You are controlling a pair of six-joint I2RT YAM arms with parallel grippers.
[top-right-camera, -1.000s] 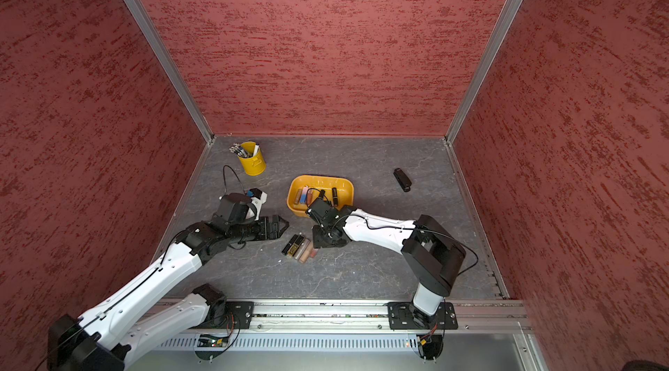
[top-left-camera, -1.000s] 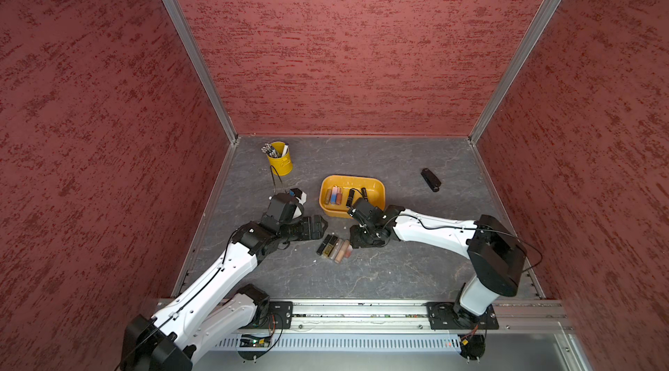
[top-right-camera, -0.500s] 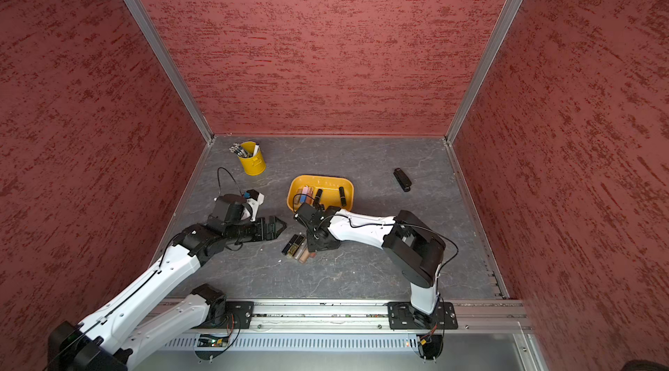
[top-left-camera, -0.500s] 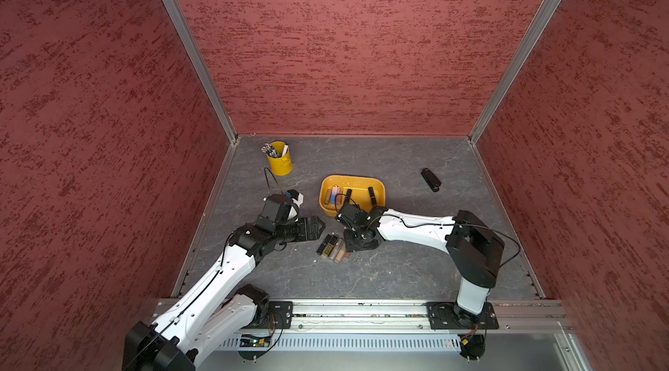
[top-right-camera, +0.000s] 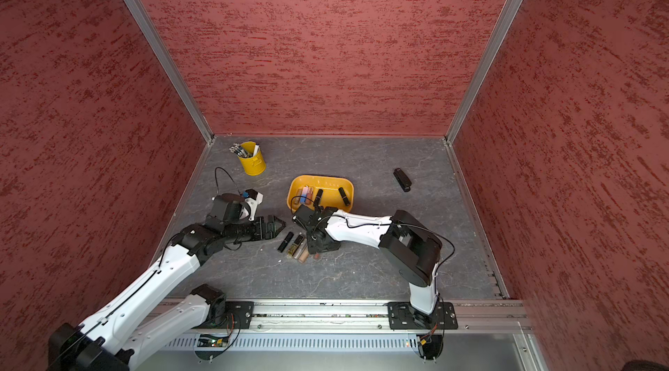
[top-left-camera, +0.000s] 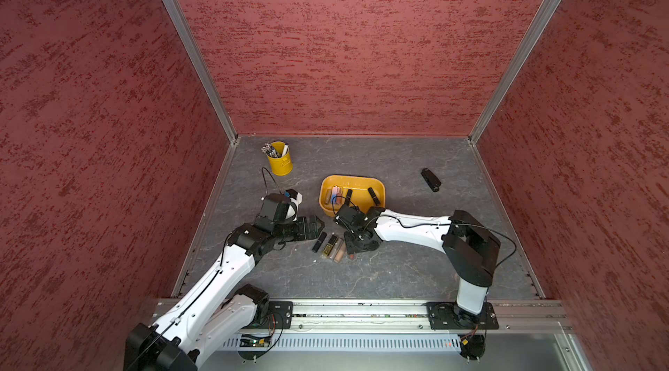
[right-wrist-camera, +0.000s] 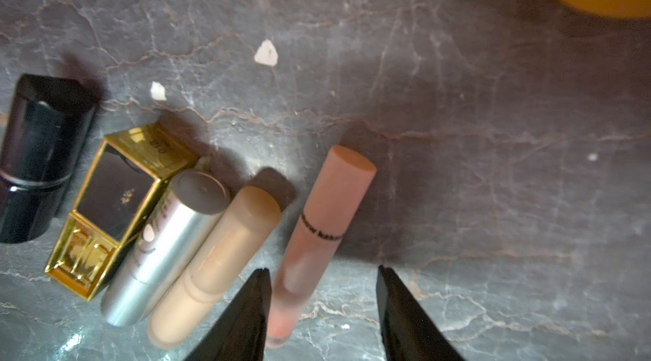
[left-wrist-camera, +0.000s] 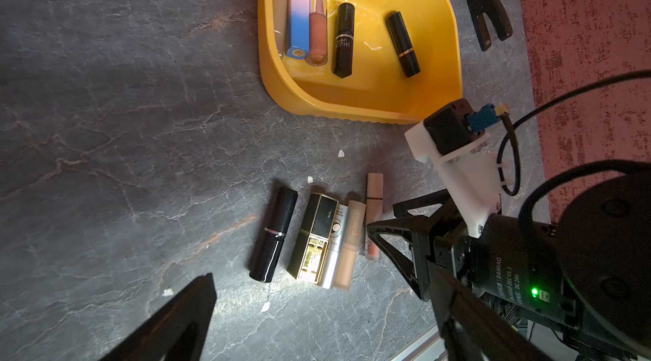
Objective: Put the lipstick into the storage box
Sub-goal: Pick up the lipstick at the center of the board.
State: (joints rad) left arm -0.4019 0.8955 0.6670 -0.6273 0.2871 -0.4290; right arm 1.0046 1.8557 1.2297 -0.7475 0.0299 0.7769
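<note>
Under the right gripper (top-left-camera: 353, 247), in both top views, a row of lipsticks (top-left-camera: 330, 244) lies on the grey table (top-left-camera: 398, 278). The storage box (top-left-camera: 353, 177) sits just beyond the gripper and already holds several tubes. The left gripper (top-left-camera: 318, 222) hangs beside the row's other end, touching nothing.

In the left wrist view the left gripper's fingers stand spread wide and empty. The pink lipstick (left-wrist-camera: 373, 200), at the end of the row nearest the right gripper, shows as a slim round tube with a pale cap, a rosier body and dark lettering round its middle.

In the right wrist view the right gripper's jaws stand apart on either side of that tube's lower body, one tip just beside it and the other with a gap, so nothing is pinched yet (the beige tube (right-wrist-camera: 211, 267) lies close on the far side of one tip). The tube should be light, stiff and smooth, apt to roll or slip; a hold across the middle of the barrel looks safest
</note>
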